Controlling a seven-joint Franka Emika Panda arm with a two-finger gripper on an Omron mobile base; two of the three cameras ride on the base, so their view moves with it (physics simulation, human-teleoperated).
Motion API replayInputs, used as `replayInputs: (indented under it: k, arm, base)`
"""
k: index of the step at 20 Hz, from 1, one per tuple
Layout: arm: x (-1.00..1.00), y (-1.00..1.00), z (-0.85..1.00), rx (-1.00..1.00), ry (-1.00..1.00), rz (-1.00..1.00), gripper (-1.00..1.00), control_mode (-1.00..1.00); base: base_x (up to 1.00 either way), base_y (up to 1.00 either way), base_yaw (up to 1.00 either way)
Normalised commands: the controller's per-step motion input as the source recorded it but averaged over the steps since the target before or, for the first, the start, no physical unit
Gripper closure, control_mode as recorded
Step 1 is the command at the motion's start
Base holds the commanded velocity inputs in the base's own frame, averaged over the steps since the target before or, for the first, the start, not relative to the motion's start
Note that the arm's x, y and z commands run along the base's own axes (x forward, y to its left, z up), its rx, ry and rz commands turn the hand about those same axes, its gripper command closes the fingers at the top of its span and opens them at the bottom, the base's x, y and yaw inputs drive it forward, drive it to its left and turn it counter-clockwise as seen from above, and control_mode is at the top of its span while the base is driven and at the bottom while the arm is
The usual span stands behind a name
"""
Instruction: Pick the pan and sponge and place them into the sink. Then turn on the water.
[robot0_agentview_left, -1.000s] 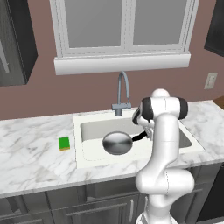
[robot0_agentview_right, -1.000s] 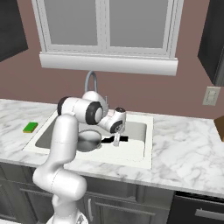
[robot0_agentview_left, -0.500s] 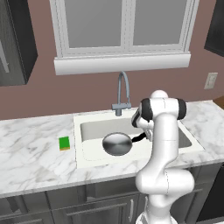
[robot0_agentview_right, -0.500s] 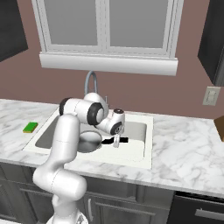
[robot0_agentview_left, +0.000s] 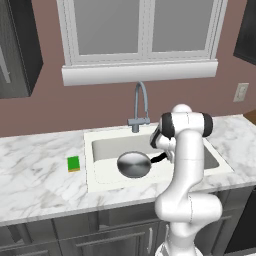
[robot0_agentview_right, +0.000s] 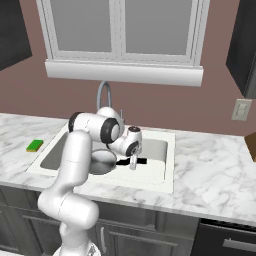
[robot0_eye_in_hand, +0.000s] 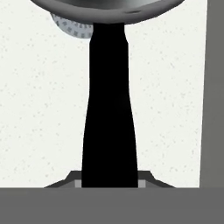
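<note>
The silver-grey pan (robot0_agentview_left: 134, 164) hangs low inside the white sink (robot0_agentview_left: 89, 161), its black handle (robot0_agentview_left: 159, 159) pointing right. My gripper (robot0_agentview_right: 133, 162) points down into the basin and is shut on that handle (robot0_agentview_right: 140, 161). In the hand view the handle (robot0_eye_in_hand: 109, 113) runs up from between my fingertips (robot0_eye_in_hand: 75, 181) to the pan's rim (robot0_eye_in_hand: 109, 11), with the round grey drain (robot0_eye_in_hand: 72, 27) on the white basin floor beside it. The green sponge (robot0_agentview_left: 73, 163) lies flat on the marble counter left of the sink, far from my gripper (robot0_eye_in_hand: 109, 181).
The tall grey gooseneck faucet (robot0_agentview_left: 140, 105) stands at the back rim of the sink, just behind my hand; no stream comes from it. A window sill (robot0_agentview_left: 140, 72) juts out above. Marble counter (robot0_agentview_left: 35, 180) stretches to both sides. My own arm blocks part of the basin.
My hand has sunk slightly lower into the basin, taking the pan with it. The sponge has not moved.
</note>
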Motion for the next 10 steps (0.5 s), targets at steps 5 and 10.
replayInputs:
  k: [5, 10]
  arm:
    - [0.14, 0.04, -0.28, -0.01, 0.02, 0.00, 1.00, -1.00]
    - [0.15, 0.01, -0.23, -0.01, 0.00, 0.00, 1.00, -1.00]
  base:
    - [0.00, 0.00, 0.00]
    - [0.00, 0.00, 0.00]
